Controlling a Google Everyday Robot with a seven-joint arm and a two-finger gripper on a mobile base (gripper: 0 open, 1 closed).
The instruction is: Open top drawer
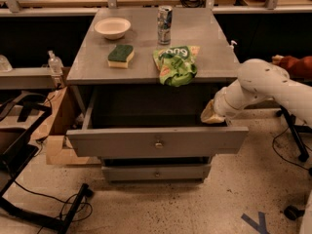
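Note:
The top drawer (pixel 157 141) is a wide grey front with a small round metal knob (pixel 158 143) at centre. It stands pulled far out of the grey cabinet, showing a deep dark box behind it. A narrower grey drawer (pixel 157 172) sits below it, slightly out. My white arm reaches in from the right. My gripper (pixel 210 115) is at the drawer's right front corner, just above the top edge of the front, partly hidden by the wrist.
The cabinet top (pixel 209 43) holds a white bowl (pixel 112 27), a green-and-yellow sponge (pixel 120 55), a drink can (pixel 165 18) and a green chip bag (pixel 176 65). A cardboard box (pixel 53 130) and black frame (pixel 19 155) stand left. A chair base (pixel 292 130) stands right.

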